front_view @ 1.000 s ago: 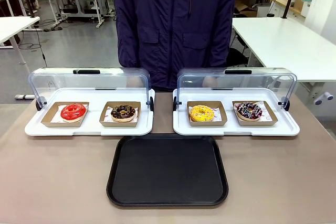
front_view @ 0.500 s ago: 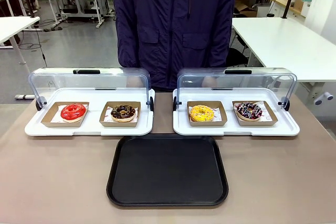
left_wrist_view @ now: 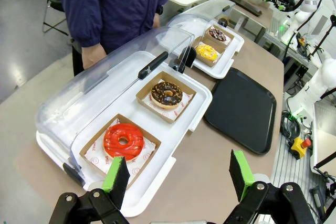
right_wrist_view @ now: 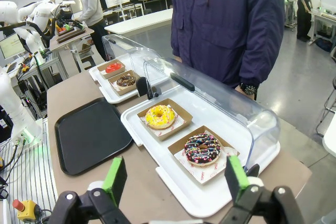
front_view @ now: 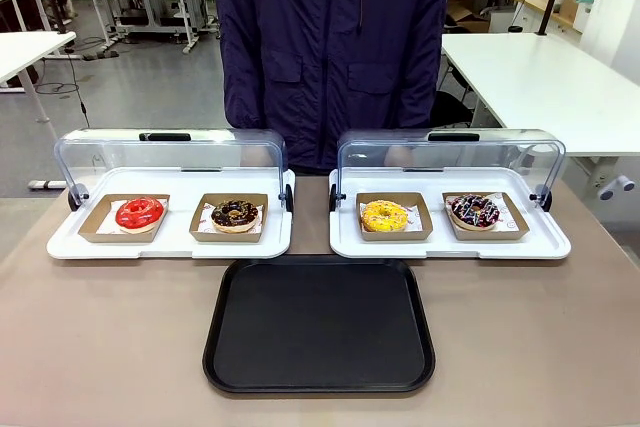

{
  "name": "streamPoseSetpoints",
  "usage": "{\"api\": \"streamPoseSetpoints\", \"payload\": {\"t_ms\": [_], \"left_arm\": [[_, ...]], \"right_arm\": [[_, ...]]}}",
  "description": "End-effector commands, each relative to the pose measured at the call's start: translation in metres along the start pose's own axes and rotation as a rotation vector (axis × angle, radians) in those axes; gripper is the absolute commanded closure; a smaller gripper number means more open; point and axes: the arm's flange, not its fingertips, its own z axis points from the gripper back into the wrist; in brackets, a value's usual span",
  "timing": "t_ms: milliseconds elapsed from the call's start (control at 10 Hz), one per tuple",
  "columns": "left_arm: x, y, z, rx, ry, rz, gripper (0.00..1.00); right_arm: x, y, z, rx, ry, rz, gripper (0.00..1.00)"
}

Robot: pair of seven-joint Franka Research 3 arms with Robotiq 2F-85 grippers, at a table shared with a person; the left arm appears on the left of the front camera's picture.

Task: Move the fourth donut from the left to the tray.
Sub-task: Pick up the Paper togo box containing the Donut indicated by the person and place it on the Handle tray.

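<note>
Fourth donut (front_view: 474, 210): ring, dark chocolate icing streaked with white, pink and blue drizzle.

Location: rightmost of the row of four. It sits in a brown cardboard holder (front_view: 510, 221) on the right-hand white display tray (front_view: 450, 245), just beside the yellow donut (front_view: 385, 215), which has a holder of its own. The clear domed lid (front_view: 450, 159) is tilted back behind both, so the front is open to the robot's side.

Black tray (front_view: 319, 325): bare, at the middle of the table (front_view: 100, 347), its far edge close in front of the two display trays.

Right gripper (right_wrist_view: 175, 177): fingers spread wide, nothing between them. It hangs on the near side of the fourth donut, looking down on it.

Left gripper (left_wrist_view: 178, 171): likewise spread and empty, at the far end of the other display tray, well apart from the target.

Person (front_view: 330, 47): stands at the far side, behind the lids.

Status: pick not yet begun. The approach is the step in hand, and the right arm looks best placed for it.

Handling note:
- Enter through the open front and stay clear of the raised lid.
- Straddle the donut or its holder without brushing the yellow donut's holder.
- Close gently, since the icing probably marks easily and the light holder may slide.
- Carry it level and set it down on the bare middle of the black tray.
</note>
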Motion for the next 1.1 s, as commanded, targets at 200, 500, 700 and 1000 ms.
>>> {"api": "streamPoseSetpoints", "payload": {"t_ms": [200, 500, 700, 1000], "left_arm": [[-0.0001, -0.0004, 0.0006, -0.006, -0.009, -0.002, 0.0], [-0.0001, -0.0004, 0.0006, -0.006, -0.009, -0.002, 0.0], [-0.0001, -0.0004, 0.0006, -0.006, -0.009, -0.002, 0.0], [-0.0001, -0.0004, 0.0006, -0.006, -0.009, -0.002, 0.0]], "right_arm": [[0.003, -0.0045, -0.0003, -0.002, -0.021, 0.027, 0.0], [0.003, -0.0045, -0.0003, -0.002, -0.021, 0.027, 0.0], [0.003, -0.0045, -0.0003, -0.002, -0.021, 0.027, 0.0], [0.003, -0.0045, -0.0003, -0.002, -0.021, 0.027, 0.0]]}}
